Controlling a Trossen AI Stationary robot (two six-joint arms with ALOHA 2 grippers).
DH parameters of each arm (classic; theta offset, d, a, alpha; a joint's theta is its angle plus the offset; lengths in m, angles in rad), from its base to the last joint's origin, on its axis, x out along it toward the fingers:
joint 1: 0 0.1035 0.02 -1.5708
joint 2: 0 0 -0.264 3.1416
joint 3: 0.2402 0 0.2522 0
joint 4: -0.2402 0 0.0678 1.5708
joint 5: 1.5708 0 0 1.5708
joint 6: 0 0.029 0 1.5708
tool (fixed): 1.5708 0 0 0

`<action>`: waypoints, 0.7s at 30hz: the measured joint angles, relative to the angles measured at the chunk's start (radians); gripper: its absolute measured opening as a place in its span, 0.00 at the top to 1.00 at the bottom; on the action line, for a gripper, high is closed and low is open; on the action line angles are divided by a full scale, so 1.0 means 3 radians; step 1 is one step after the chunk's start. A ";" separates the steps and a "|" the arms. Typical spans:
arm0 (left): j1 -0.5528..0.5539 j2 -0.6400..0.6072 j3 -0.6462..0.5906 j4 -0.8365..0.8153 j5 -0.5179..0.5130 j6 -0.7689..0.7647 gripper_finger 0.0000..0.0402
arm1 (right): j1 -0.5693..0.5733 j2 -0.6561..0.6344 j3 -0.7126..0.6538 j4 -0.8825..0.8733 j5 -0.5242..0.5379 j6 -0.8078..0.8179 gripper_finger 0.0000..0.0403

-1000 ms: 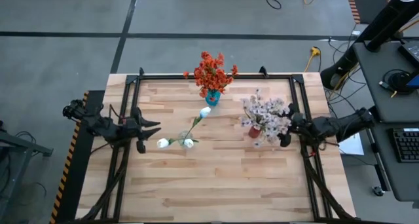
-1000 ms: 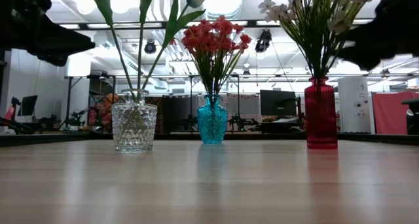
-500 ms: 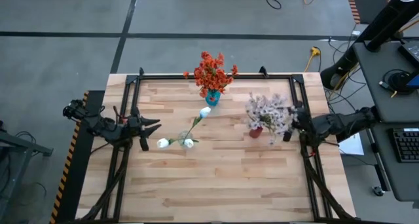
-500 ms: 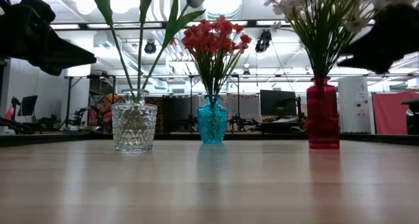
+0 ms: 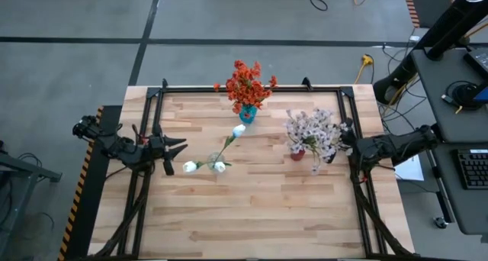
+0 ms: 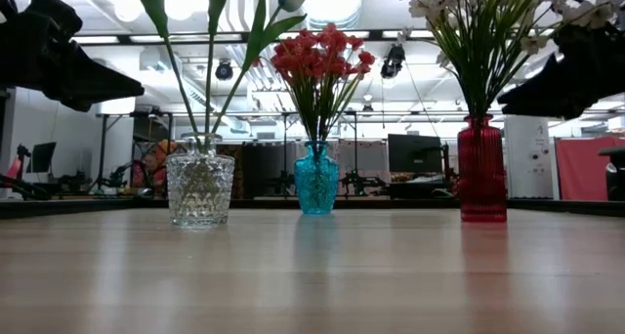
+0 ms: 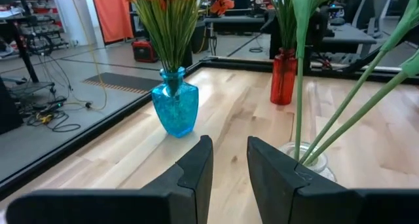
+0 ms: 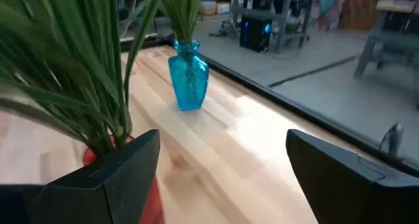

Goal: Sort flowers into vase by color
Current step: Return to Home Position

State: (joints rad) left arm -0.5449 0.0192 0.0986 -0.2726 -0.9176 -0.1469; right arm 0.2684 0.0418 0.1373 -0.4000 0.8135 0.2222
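All flowers stand with their stems stuck into vases. Orange-red blossoms (image 5: 245,84) fill a blue vase (image 6: 316,178) at the far middle. White buds (image 5: 239,130) lean out of a clear glass vase (image 6: 200,187). Pale pink-white bunches (image 5: 311,133) sit in a red vase (image 6: 481,168). My left gripper (image 7: 229,145) hovers left of the glass vase, fingers slightly apart and nothing between them. My right gripper (image 8: 222,142) hovers wide open just right of the red vase, also with nothing between its fingers.
A black metal frame (image 5: 252,88) runs around the wooden table top (image 5: 252,207). The whole near half of the table is bare wood. Cables and desks lie on the floor beyond the right edge.
My right gripper has tipped its fingers downward and drawn back a little from the pink-white bunch toward the table's right edge, staying open. The bunch has swung slightly to the right in its red vase. My left gripper has tipped down a little.
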 joint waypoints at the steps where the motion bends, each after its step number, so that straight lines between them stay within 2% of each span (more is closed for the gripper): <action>1: 0.0000 0.0002 0.0000 0.0000 -0.0003 0.0002 0.81 | 0.0000 -0.0002 -0.0044 0.0023 0.0020 -0.0052 0.20; 14: 0.0000 0.0031 0.0000 0.0001 -0.0025 0.0049 0.81 | -0.0001 0.0064 -0.0071 0.0137 -0.0004 -0.0128 0.20; 21: 0.0000 0.0034 0.0000 0.0003 -0.0025 0.0049 0.81 | -0.0001 0.0063 -0.0069 0.0137 -0.0005 0.0005 0.20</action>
State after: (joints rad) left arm -0.5449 0.0294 0.0986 -0.2716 -0.9253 -0.1322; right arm 0.2680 0.0605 0.1166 -0.3589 0.8120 0.2237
